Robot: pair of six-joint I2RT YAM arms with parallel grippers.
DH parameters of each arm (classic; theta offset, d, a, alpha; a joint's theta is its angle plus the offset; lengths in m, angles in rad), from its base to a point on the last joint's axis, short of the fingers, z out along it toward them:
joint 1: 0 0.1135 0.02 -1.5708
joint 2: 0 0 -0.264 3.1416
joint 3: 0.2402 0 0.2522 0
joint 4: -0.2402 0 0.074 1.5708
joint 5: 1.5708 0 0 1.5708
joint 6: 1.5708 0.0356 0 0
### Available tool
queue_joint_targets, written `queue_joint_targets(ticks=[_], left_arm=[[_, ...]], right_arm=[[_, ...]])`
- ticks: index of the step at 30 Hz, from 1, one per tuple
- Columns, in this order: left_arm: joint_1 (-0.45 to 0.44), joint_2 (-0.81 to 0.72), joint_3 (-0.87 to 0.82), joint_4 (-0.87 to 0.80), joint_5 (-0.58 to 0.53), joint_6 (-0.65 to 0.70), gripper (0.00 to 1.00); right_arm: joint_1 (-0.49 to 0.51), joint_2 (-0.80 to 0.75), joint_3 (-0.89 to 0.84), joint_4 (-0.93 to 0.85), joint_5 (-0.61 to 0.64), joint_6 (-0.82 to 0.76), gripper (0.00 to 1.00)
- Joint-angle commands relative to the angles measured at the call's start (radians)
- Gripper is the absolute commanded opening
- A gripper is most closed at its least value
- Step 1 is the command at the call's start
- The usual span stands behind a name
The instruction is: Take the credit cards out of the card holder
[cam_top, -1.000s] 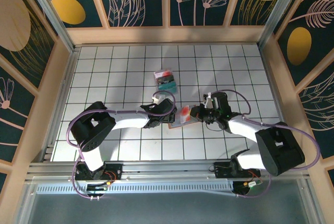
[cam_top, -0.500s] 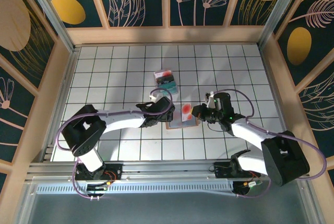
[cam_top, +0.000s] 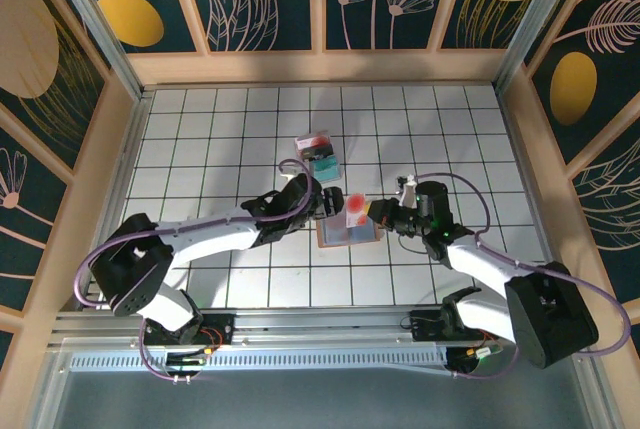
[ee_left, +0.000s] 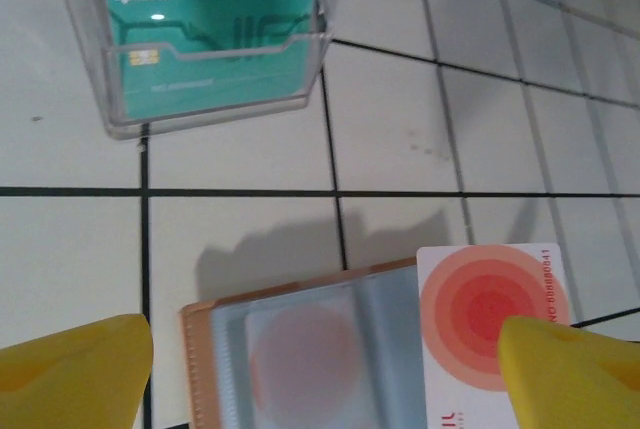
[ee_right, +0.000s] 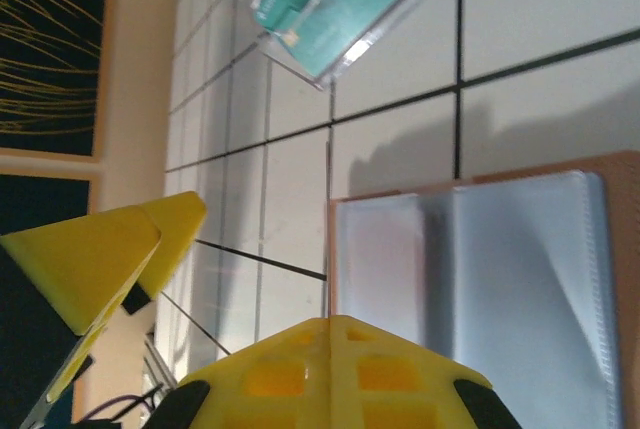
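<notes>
1. The table (cam_top: 220, 139), white and tiled, carries everything.
2. The card holder (cam_top: 345, 233) lies open near the table's centre, grey-blue pockets up.
3. A clear stand (cam_top: 320, 153) with a teal card (ee_left: 215, 34) sits apart at the holder's 11 o'clock.
4. The left pincer (cam_top: 328, 203), at the holder's 10 o'clock, is spread wide and grips nothing.
5. The right pincer (cam_top: 375, 213), at 2 o'clock, has its fingers pressed together; I cannot tell if they grip anything.
6. The red-circled card (cam_top: 356, 211) overlaps the holder's 1 o'clock corner.

- card holder (ee_left: 310, 349): pinkish-tan rim, grey-blue translucent sleeves (a faint pink disc shows through one).
- credit card (ee_left: 492, 299): white, with red concentric rings and red lettering.
- bank card (ee_left: 215, 34) in the clear stand (ee_left: 215, 114): teal.
- surface (ee_left: 400, 119): white tiles, black grid lines.
- walls (cam_top: 265, 9): dark teal, gold discs, pale leaf outlines.
</notes>
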Motion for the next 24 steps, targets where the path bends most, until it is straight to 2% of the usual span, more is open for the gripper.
queue_joint_targets(ticks=[1,6,14,21,24], left_arm=[[0.030,-0.022,-0.056,0.197,0.100,-0.050,0.88],[0.037,-0.022,-0.060,0.257,0.150,-0.014,0.88],[0.035,0.009,-0.090,0.397,0.244,0.028,0.86],[0.036,0.036,-0.084,0.443,0.285,0.025,0.85],[0.036,0.054,-0.080,0.476,0.311,0.023,0.81]], right_arm=[[-0.008,-0.037,-0.009,0.104,-0.022,0.025,0.00],[-0.008,-0.058,-0.014,0.142,-0.026,0.056,0.00],[-0.008,-0.055,-0.056,0.352,-0.060,0.196,0.00],[-0.007,-0.056,-0.056,0.412,-0.071,0.247,0.00],[-0.004,-0.058,-0.054,0.418,-0.068,0.253,0.00]])
